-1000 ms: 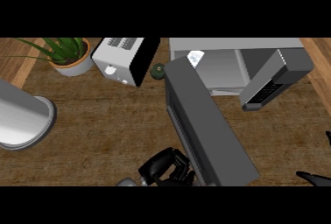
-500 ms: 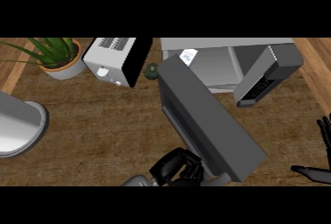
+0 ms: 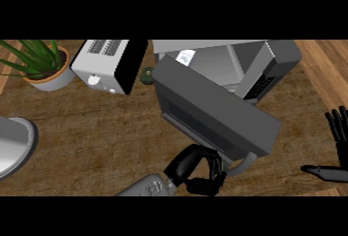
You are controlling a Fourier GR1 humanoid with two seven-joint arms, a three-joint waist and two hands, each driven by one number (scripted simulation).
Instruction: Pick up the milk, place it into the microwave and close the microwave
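The grey microwave (image 3: 275, 60) stands at the back with its door (image 3: 211, 115) partly open, angled toward me. Inside, at the back left of the cavity, a white milk carton (image 3: 183, 56) shows. My left hand (image 3: 194, 168) is at the door's near end, its relaxed fingers lying against the outer face just left of the curved grey handle (image 3: 246, 163), holding nothing. My right hand (image 3: 338, 131) rests open at the right edge with its fingers up, away from the microwave.
A white toaster (image 3: 108, 64) stands left of the microwave, with a small dark green object (image 3: 147, 76) between them. A potted plant (image 3: 44, 62) sits at the back left. A large silver round vessel (image 3: 14, 145) lies at the left edge.
The door has swung from pointing straight at me toward the right, nearer the microwave. My left hand has moved forward and right with it. The right hand has risen further into view.
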